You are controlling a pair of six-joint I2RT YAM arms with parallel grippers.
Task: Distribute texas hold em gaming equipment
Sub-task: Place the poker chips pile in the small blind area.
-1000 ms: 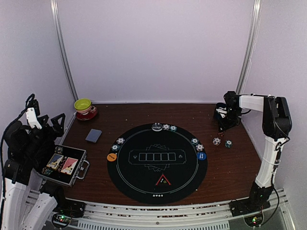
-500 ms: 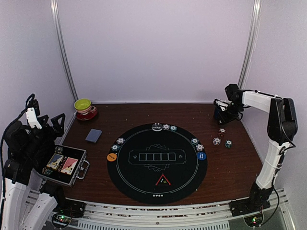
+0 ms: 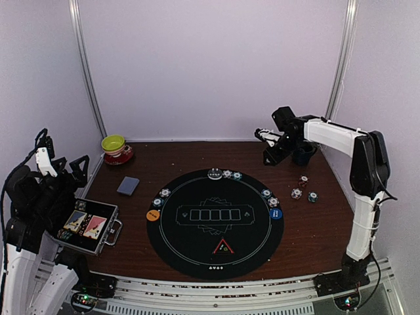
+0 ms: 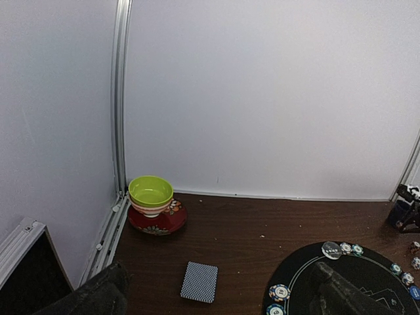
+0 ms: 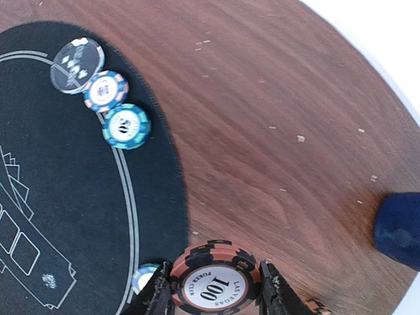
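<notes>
Right tool (image 5: 216,293), cropped, around chip (image 5: 214,281)

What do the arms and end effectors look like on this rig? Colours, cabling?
Left arm and right arm: white links, black joints. Right end effector: mostly black, with a white part. Left end effector: black, dark matte fingers, black cables looping beside it.

Open table (image 3: 197,157) runs behind the mat (image 3: 190,246), between the bowl (image 3: 113,142) far left and the mug (image 3: 304,155) far right.
</notes>
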